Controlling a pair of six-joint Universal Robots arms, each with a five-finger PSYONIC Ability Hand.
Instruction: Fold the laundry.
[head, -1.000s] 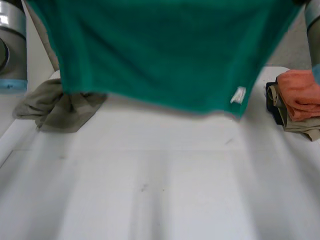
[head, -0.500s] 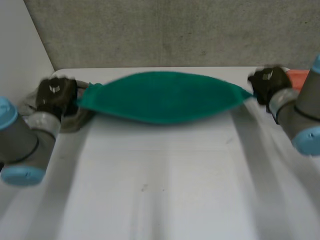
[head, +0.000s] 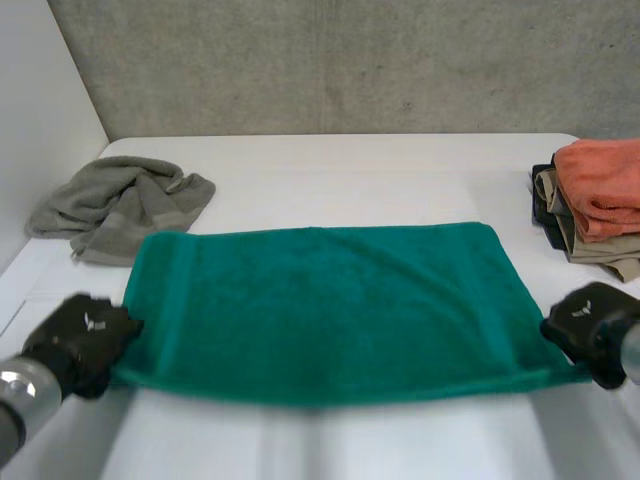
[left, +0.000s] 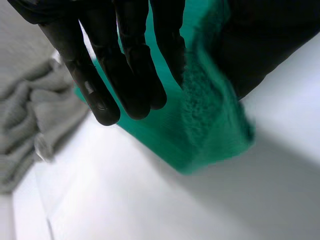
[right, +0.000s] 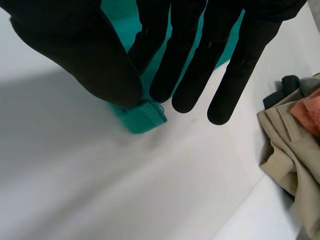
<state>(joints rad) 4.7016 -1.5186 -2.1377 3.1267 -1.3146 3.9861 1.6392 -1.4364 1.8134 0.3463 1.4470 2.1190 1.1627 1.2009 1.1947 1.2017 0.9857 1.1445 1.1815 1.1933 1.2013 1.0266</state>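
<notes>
A green towel (head: 320, 310) lies spread flat across the middle of the white table (head: 320, 180). My left hand (head: 82, 340) pinches its near left corner (left: 210, 120) between straight fingers (left: 125, 75) and thumb. My right hand (head: 590, 328) pinches the near right corner (right: 145, 116) the same way, thumb against fingers (right: 190, 65). The towel's near edge is slightly raised between the two hands.
A crumpled grey towel (head: 115, 205) lies at the far left of the table, also in the left wrist view (left: 30, 125). At the right edge stands a stack of folded laundry, orange on top (head: 600, 185), beige and dark beneath (right: 290, 155).
The towel hung up close before the camera, was swung out over the table's far side, and now lies flat. Both hands have drawn back to the near side with its corners.
</notes>
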